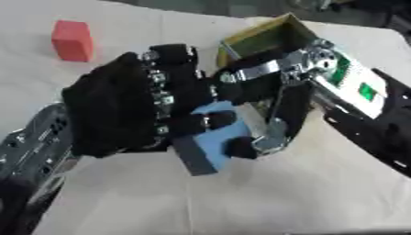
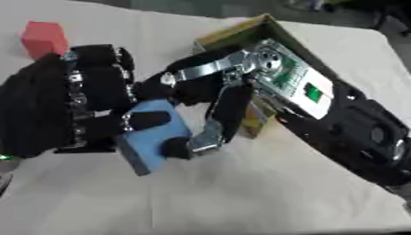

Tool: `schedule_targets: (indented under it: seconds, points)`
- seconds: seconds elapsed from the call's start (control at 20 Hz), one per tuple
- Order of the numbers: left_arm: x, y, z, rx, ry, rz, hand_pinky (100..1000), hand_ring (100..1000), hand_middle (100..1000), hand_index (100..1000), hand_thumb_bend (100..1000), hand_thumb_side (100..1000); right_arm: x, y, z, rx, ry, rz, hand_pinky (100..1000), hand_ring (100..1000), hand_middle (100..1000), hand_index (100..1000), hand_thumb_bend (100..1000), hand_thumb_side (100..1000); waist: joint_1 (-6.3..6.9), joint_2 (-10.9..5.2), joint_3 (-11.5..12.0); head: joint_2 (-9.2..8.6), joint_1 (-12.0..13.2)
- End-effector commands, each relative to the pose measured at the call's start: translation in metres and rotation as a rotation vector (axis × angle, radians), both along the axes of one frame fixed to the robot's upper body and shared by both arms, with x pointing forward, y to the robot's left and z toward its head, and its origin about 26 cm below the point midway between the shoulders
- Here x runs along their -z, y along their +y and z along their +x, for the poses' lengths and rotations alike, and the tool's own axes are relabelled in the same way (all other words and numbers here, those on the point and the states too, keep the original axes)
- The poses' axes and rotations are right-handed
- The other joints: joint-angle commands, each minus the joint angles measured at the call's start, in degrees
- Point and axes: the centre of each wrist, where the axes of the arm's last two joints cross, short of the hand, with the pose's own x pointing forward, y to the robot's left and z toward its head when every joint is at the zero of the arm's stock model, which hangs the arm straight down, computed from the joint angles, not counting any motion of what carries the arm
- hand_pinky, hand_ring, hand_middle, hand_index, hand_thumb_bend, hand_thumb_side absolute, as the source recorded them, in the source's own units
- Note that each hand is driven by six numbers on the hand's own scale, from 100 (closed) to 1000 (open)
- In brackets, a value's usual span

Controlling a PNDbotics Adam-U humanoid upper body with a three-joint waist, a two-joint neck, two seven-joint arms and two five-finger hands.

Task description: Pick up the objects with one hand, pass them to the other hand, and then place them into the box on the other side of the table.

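Note:
A blue block (image 1: 218, 137) hangs above the table between both hands. My left hand (image 1: 120, 105), black-gloved, comes in from the left with its fingers curled over the block's top and left side. My right hand (image 1: 321, 69) reaches in from the right; its dark fingertips (image 1: 241, 148) press on the block's lower right face and another finger lies across the top. A red block (image 1: 72, 40) stands on the table at the far left. Behind the hands sits the open cardboard box (image 1: 269, 34), partly hidden by the right hand.
The table (image 1: 241, 197) is covered in pale cloth, bare in front of the hands. My right forearm (image 2: 361, 137) runs down along the right side, and my left forearm (image 1: 32, 151) fills the lower left corner.

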Motion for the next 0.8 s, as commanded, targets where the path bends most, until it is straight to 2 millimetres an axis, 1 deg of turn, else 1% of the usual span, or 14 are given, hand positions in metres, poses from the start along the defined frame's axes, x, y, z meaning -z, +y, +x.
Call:
schedule_targets:
  seconds: [0.05, 0.2, 0.4, 0.5, 0.55, 0.6, 0.7, 0.75, 0.8]
  points:
    - [-0.0184, -0.0013, -0.0043, 0.397, -0.069, -0.040, 455, 642, 731, 743, 1000, 139, 0.0021, -0.0067, 0.0041, 0.041, 0.020, -0.038, 865, 603, 541, 621, 100, 220, -0.08, -0.23, -0.31, 0.15, -0.72]
    - [-0.0165, -0.0026, -0.0048, 0.400, -0.075, -0.037, 461, 675, 756, 778, 1000, 191, 0.0036, -0.0070, 0.0047, 0.053, 0.034, -0.048, 860, 598, 536, 618, 100, 217, -0.05, -0.14, -0.53, 0.33, -0.57]
    - [-0.0146, -0.0040, -0.0046, 0.403, -0.080, -0.032, 467, 693, 767, 786, 1000, 216, 0.0056, -0.0074, 0.0057, 0.072, 0.051, -0.062, 861, 612, 524, 610, 100, 209, 0.05, -0.03, -0.60, 0.07, -0.27]
    - [-0.0137, -0.0041, -0.0043, 0.402, -0.083, -0.031, 467, 693, 767, 783, 1000, 216, 0.0055, -0.0079, 0.0056, 0.078, 0.049, -0.065, 873, 652, 483, 585, 100, 205, 0.06, -0.01, -0.70, 0.12, -0.23]
    - [-0.0132, -0.0042, -0.0040, 0.401, -0.083, -0.031, 467, 693, 767, 781, 1000, 213, 0.0055, -0.0082, 0.0056, 0.081, 0.046, -0.067, 883, 687, 454, 565, 100, 203, 0.07, 0.00, -0.76, 0.10, -0.26]
    - [-0.0128, -0.0043, -0.0037, 0.401, -0.083, -0.031, 467, 693, 767, 781, 1000, 212, 0.0057, -0.0085, 0.0056, 0.083, 0.041, -0.070, 891, 712, 444, 556, 100, 202, 0.10, 0.00, -0.82, 0.13, -0.26]
    - [-0.0121, -0.0046, -0.0033, 0.401, -0.084, -0.032, 468, 693, 766, 780, 1000, 213, 0.0065, -0.0090, 0.0057, 0.086, 0.033, -0.074, 917, 825, 434, 542, 100, 188, 0.16, 0.00, -0.95, 0.30, -0.27]
    - [-0.0117, -0.0049, -0.0031, 0.401, -0.084, -0.032, 469, 694, 766, 776, 1000, 214, 0.0070, -0.0092, 0.0056, 0.086, 0.030, -0.075, 923, 852, 433, 540, 100, 200, 0.19, -0.01, -0.99, 0.33, -0.26]
    - [-0.0112, -0.0052, -0.0028, 0.400, -0.084, -0.031, 471, 693, 763, 770, 1000, 217, 0.0076, -0.0095, 0.0056, 0.087, 0.029, -0.077, 932, 897, 432, 538, 100, 200, 0.24, -0.03, -1.03, 0.35, -0.22]
